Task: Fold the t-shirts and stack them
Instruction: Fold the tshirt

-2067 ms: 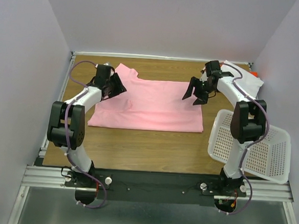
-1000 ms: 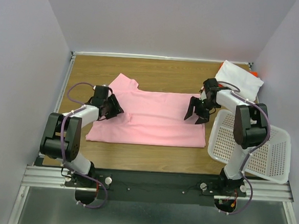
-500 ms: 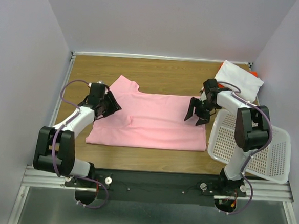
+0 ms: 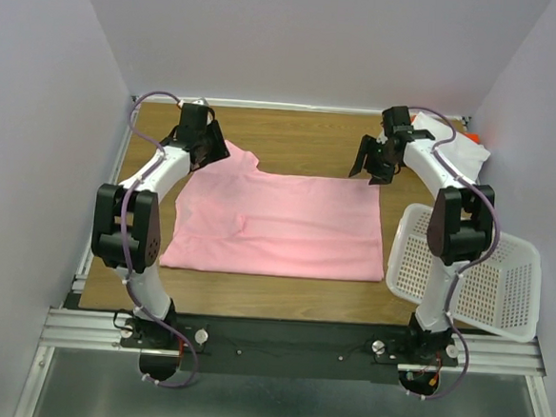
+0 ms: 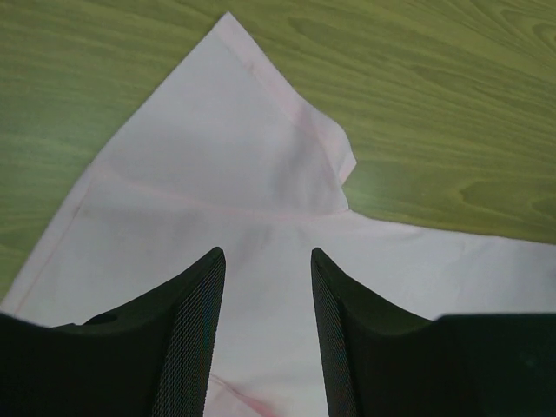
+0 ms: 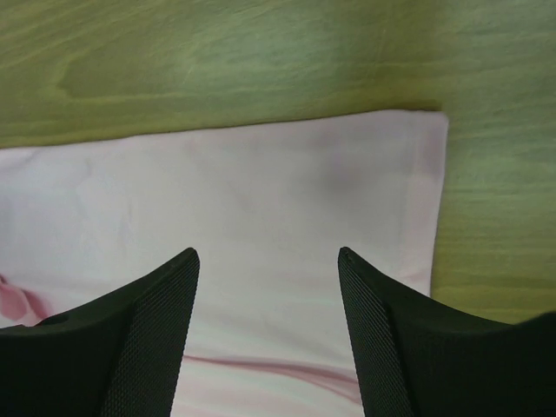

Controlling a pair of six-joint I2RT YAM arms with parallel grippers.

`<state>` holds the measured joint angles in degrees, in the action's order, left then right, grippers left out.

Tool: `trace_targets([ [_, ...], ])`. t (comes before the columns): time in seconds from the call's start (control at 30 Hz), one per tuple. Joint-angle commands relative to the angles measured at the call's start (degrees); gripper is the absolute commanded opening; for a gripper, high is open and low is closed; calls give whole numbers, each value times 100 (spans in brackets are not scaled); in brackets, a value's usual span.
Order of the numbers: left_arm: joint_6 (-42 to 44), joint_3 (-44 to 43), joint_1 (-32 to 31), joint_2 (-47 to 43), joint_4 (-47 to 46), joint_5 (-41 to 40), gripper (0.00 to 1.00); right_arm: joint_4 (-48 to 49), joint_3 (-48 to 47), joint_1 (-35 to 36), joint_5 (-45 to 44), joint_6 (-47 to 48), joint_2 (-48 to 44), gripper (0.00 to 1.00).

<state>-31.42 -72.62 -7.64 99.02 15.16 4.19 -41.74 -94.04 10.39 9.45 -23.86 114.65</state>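
A light pink t-shirt [image 4: 277,223] lies spread flat on the wooden table [image 4: 302,134], with one sleeve pointing to the far left. My left gripper [image 4: 209,148] hovers open over that sleeve; in the left wrist view the gripper [image 5: 268,254] has only pink cloth [image 5: 217,174] below it. My right gripper [image 4: 368,167] stands open above the shirt's far right corner; the right wrist view shows the gripper [image 6: 268,254] over the cloth [image 6: 261,182]. A white t-shirt [image 4: 465,155] lies folded at the back right, an orange-red one [image 4: 472,138] peeking from behind it.
A white perforated basket [image 4: 488,280] stands tilted at the table's right edge, beside the right arm. Grey walls close in the table on the left, back and right. Bare wood shows beyond the shirt's far edge and along its near edge.
Both grippers have moved slightly away from me, near the shirt's far edge: the left to the sleeve, the right to the far right corner. The shirt lies as before.
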Motion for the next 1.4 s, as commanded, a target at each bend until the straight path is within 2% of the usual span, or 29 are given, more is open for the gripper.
trace_targets([
  [0.0,426,-708,-10,634,268,-366,52,-72,-430,-134,-427,188,514,70],
  [0.3,549,-2001,-1,1751,453,-366,52,-89,-809,-275,-857,346,1058,63],
  [0.57,619,-2853,-1,2515,488,-366,52,-72,-1107,-327,-1235,426,1331,61],
  [0.9,576,-3451,34,3158,356,-269,52,-72,-1248,-354,-1437,566,1639,56],
  [1.07,575,-3698,78,3369,400,-243,52,-72,-1248,-354,-1385,584,1762,48],
  [1.2,611,-3733,87,3448,260,-339,52,-72,-1187,-354,-1315,645,1780,42],
  [1.33,541,-3943,96,3633,417,-375,52,-72,-1126,-354,-1279,654,1745,41],
  [1.37,514,-4022,96,3685,496,-679,52,-72,-1117,-354,-1271,654,1728,41],
])
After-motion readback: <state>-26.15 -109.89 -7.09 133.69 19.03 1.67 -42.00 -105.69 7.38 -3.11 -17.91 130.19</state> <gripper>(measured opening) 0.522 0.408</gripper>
